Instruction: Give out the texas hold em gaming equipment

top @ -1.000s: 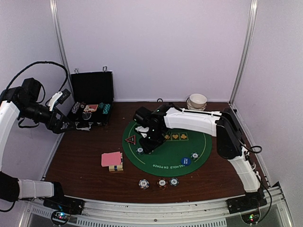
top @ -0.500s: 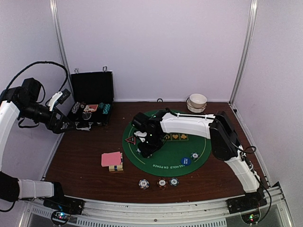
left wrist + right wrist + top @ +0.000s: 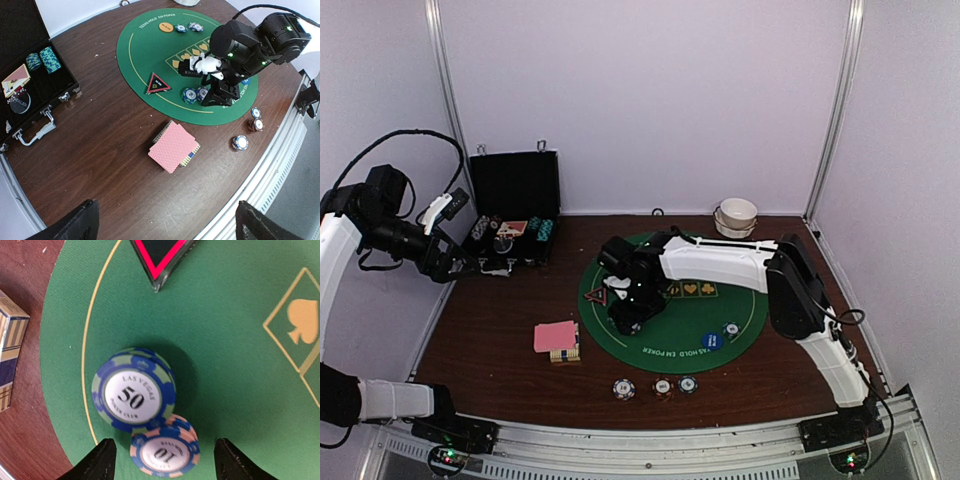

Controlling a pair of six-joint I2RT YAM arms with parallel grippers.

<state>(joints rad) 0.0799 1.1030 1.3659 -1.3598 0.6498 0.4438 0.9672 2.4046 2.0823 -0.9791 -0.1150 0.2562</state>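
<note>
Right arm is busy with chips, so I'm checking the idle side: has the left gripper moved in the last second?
No. The left gripper sits at the same spot just left of the case, open.

Blue chip (image 3: 133,396) reads "LAS VEGAS 50 POKER CLUB"; pink-edged chip (image 3: 164,452) "10".

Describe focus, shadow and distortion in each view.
Right wrist: the 50 chip reads sharp and casts a soft shadow on the green mat; the gripper fingers are dark blurs. Left wrist: wide-angle, so the table edge bows. Top external: even, soft light.
</note>
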